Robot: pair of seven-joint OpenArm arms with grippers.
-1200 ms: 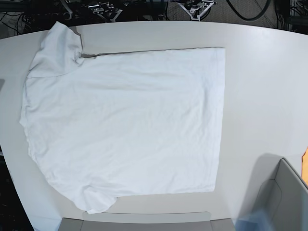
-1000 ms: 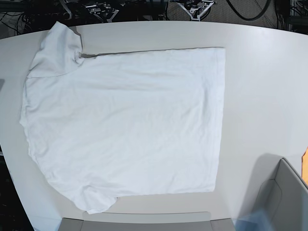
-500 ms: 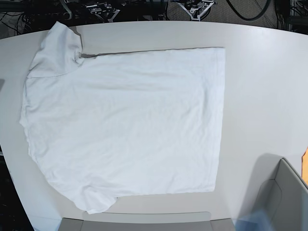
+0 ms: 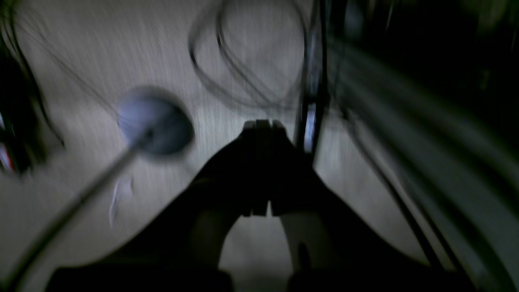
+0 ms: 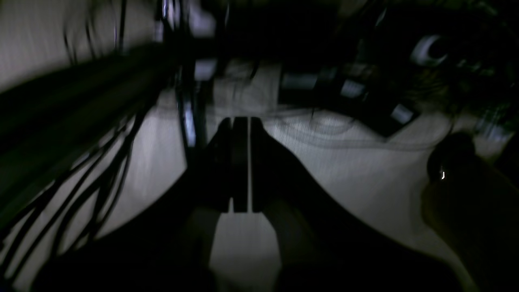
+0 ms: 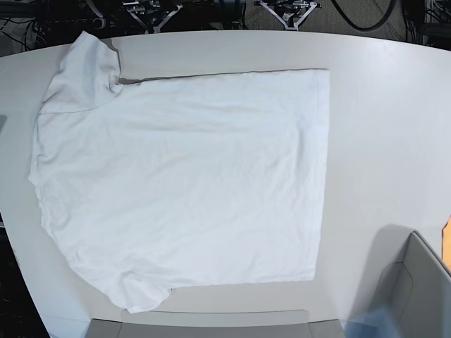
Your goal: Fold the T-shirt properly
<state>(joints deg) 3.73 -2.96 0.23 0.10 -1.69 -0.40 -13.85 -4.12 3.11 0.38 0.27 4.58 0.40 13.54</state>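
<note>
The white T-shirt (image 6: 183, 183) lies spread flat on the white table (image 6: 380, 127), with its collar side at the left, its hem at the right, and one sleeve (image 6: 88, 70) pointing to the far left corner. Neither gripper touches it. Both wrist views are dark and blurred and face a pale floor with cables, off the table. My left gripper (image 4: 262, 125) is shut with nothing between its fingers. My right gripper (image 5: 241, 121) is shut and empty as well. Bits of metal arm (image 6: 285, 8) and a second bit (image 6: 151, 10) show beyond the table's far edge.
A grey open box (image 6: 416, 289) stands at the near right corner, with an orange thing (image 6: 447, 239) beside it. Another grey box rim (image 6: 211, 322) runs along the near edge. Black cables (image 4: 251, 73) and a round bluish object (image 4: 156, 121) lie on the floor.
The metal arm parts beyond the far table edge have moved only slightly and are still in the base view. The T-shirt has not moved.
</note>
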